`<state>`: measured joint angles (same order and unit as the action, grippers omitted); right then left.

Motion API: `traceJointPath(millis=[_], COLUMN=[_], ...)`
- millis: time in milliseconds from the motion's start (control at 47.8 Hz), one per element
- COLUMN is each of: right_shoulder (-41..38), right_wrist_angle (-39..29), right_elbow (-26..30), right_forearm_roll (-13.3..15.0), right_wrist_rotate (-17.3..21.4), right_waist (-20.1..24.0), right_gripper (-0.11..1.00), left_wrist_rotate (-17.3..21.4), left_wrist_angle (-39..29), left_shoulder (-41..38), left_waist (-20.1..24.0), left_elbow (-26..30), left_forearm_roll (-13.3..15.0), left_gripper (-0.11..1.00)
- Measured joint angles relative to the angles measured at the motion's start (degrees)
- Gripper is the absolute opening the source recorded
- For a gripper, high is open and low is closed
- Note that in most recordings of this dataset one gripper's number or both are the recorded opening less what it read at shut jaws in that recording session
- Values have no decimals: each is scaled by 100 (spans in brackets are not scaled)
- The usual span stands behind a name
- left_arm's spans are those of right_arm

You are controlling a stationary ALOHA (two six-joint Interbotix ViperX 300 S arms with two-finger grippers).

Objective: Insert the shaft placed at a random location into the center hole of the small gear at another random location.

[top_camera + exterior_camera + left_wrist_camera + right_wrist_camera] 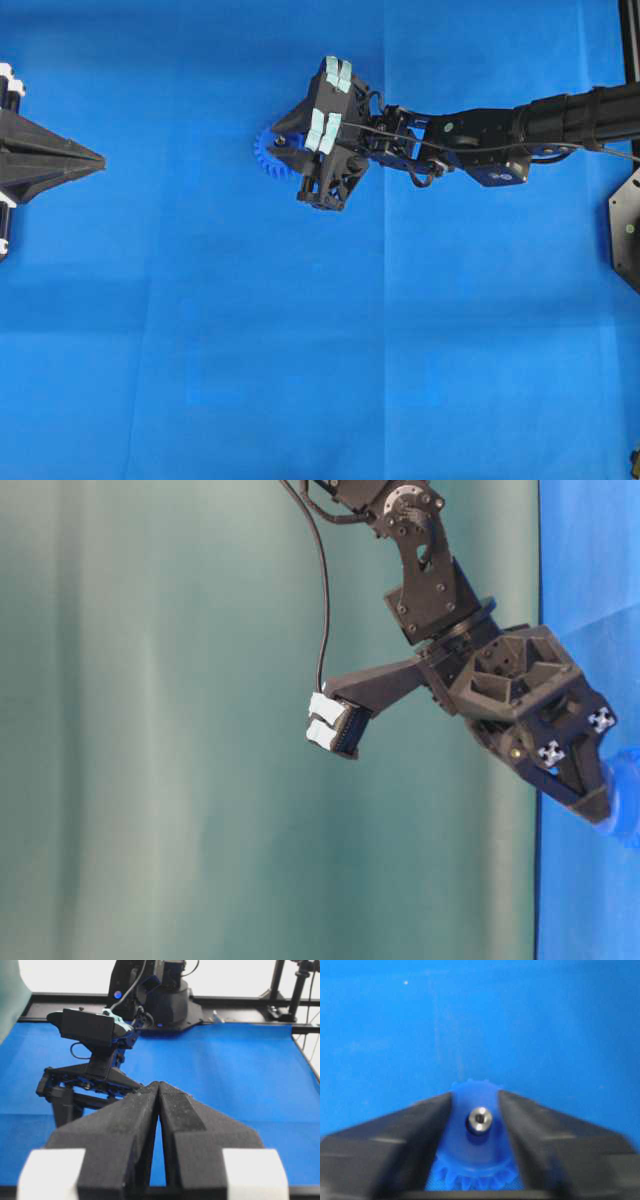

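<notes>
Black arms, pale-padded hand (300,150)

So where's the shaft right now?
In the right wrist view the shaft sits at the small gear's center, between the right gripper's fingers.

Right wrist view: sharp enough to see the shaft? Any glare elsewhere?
Right wrist: soft focus, blurred fingers, but the shaft reads as a shiny dot at the middle of the gear. Left wrist: background behind the frame blown out white. Overhead: even light, faint cloth creases.
</notes>
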<state>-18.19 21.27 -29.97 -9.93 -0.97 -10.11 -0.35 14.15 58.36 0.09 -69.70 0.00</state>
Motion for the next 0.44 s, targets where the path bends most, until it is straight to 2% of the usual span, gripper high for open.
traceJointPath(millis=[63, 84, 272, 439], right_shoulder=[9, 0, 9, 229], right_wrist_angle=[-9, -18, -26, -97], right_elbow=[0, 9, 0, 0], right_forearm_roll=[-9, -9, -9, -9], right_wrist_rotate=[9, 9, -18, -44], right_waist=[0, 9, 18, 18], right_gripper=[77, 79, 72, 72], left_wrist_rotate=[0, 0, 0, 0], left_wrist_angle=[0, 0, 0, 0], left_shoulder=[0, 0, 0, 0], left_waist=[-9, 0, 0, 0], left_elbow=[0, 0, 0, 0], left_forearm_roll=[0, -9, 0, -9], left_gripper=[0, 0, 0, 0])
